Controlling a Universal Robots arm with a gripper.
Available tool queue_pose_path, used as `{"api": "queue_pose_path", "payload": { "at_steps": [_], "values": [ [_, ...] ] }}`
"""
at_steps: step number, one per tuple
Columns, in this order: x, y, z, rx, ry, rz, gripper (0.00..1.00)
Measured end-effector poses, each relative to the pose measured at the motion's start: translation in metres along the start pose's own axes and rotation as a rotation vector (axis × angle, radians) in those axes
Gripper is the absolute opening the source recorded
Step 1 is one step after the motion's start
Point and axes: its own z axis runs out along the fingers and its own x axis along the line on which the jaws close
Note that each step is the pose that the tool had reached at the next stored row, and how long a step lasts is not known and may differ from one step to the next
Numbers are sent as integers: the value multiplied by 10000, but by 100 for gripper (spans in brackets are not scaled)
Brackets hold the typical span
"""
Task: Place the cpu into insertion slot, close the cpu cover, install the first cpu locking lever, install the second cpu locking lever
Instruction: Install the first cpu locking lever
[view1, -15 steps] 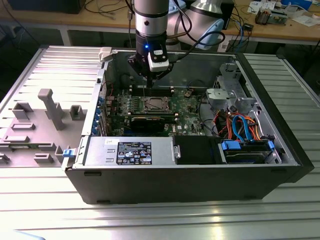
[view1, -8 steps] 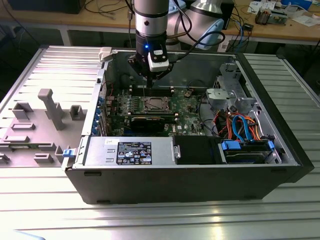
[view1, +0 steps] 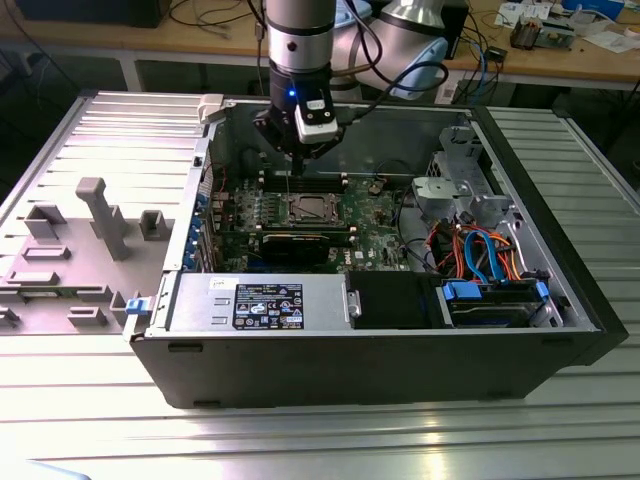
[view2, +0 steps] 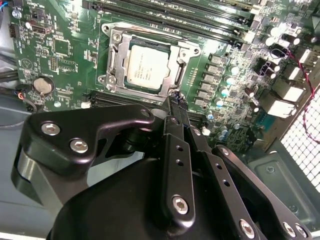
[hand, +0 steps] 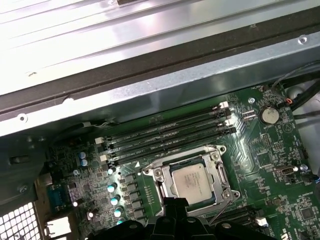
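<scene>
Centrally on the ribbed metal worktop (view1: 560, 440) lies an open computer case (view1: 400, 365), its side panel off and its inside facing up. A grey power supply box (view1: 200, 300) sits along the case wall nearest the exterior camera, toward the exterior view's left. Beyond it the green motherboard (view1: 375, 215) covers the case floor. The arm comes straight down over the board, and the gripper (view2: 174, 102) hangs just above one corner of the insertion slot (view2: 150, 32), beside the long black memory slots (view2: 165, 12). Its black fingers (view2: 176, 150) are drawn narrow with the tips together; whether they pinch anything cannot be told. The cpu cover (view2: 117, 62) lies flat on the slot, framing the chip. The cpu (view2: 146, 66) sits seated in the slot, its dull silver top showing through the cover's window in both wrist views.
</scene>
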Motion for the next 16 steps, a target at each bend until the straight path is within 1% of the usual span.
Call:
{"api": "queue_pose_path", "payload": {
  "at_steps": [2, 3, 5, 7, 8, 10, 11, 16],
  "values": [
    [4, -1, 0, -3, 14, -306, 11],
    [5, -1, 0, -4, 19, -401, 11],
    [10, -2, 0, -11, 25, -514, 11],
    [24, -7, 0, -14, 25, -520, 11],
    [42, -12, -1, -12, 26, -521, 11],
    [118, -32, -2, -14, 28, -559, 11],
    [136, -37, -2, -14, 30, -608, 11],
    [191, -52, -3, -15, 37, -768, 11]
  ]
}}
